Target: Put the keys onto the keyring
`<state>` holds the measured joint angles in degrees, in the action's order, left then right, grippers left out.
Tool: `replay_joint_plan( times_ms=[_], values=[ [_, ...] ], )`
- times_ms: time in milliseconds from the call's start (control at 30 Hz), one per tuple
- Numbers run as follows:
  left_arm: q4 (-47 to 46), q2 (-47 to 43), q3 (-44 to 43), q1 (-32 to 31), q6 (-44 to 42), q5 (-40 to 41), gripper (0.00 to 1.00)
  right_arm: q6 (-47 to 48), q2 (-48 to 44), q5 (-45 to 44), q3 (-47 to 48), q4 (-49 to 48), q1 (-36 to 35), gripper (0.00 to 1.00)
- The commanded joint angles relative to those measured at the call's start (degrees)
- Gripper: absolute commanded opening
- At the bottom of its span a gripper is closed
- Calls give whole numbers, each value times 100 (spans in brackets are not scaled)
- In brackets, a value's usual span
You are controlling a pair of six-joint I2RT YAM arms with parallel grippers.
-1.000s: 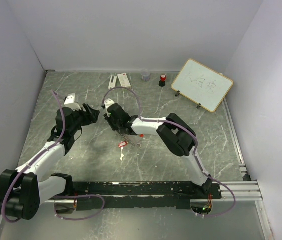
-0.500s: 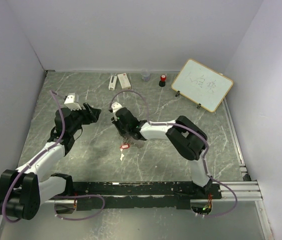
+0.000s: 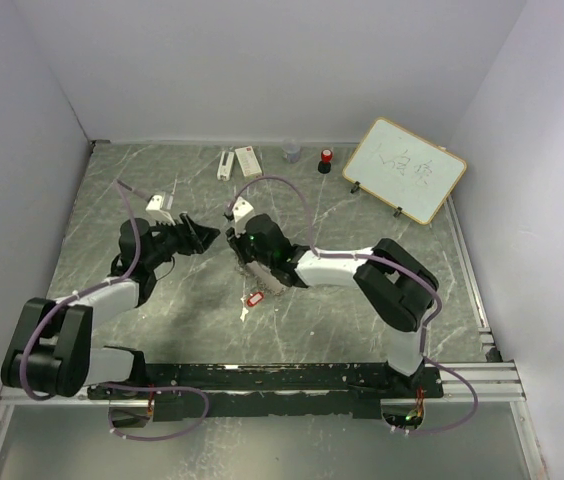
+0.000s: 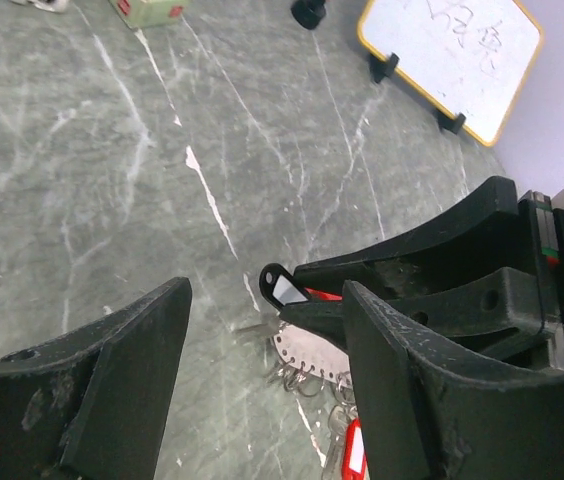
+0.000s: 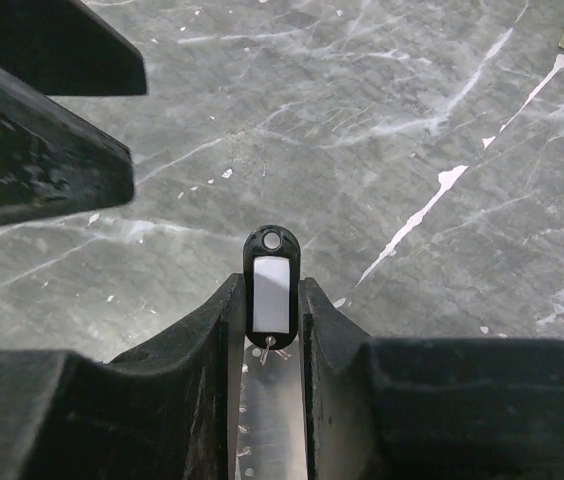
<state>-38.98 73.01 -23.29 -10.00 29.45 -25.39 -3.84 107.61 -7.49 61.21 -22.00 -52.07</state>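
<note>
We list: table (image 4: pixel 112 150), smooth grey stone-look top, white-veined, faint sheen. Left gripper (image 4: pixel 267 292), fingers (image 4: pixel 122 390) of matt black plastic, scuffed pale. Black tag (image 5: pixel 271 275), glossy plastic rim, matt white paper-like insert. Red tag (image 4: pixel 352 452), shiny plastic. Rings (image 4: pixel 297 378), thin bright metal. Whiteboard (image 4: pixel 452 50), glossy white face, pale wood-look frame.

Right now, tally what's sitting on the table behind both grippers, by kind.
White flat items: 2
Small pale cup: 1
Red-topped black cylinder: 1
Whiteboard: 1
Total: 5
</note>
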Motion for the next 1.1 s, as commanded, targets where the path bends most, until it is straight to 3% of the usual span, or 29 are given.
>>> replay_joint_plan(
  times_ms=[0,267,400,533,633,833,1067],
  values=[
    [-584,351,-116,43,162,-764,71,107,-263,90,-203,-498,14,20],
    [-1211,1031,-188,51,436,-1422,63,205,-531,181,-721,-1079,21,21],
    [-1216,1215,-243,58,451,-1507,61,274,-503,174,-599,-829,19,22],
    [-955,1006,-185,100,471,-1118,61,322,-413,371,-422,-316,20,41],
    [-479,730,-180,130,390,-678,62,180,-365,416,-419,-28,27,46],
    [-163,182,63,173,480,22,63,-49,-149,520,-199,370,39,47],
    [30,-60,118,222,451,141,63,-12,401,718,255,720,32,44]
  ],
)
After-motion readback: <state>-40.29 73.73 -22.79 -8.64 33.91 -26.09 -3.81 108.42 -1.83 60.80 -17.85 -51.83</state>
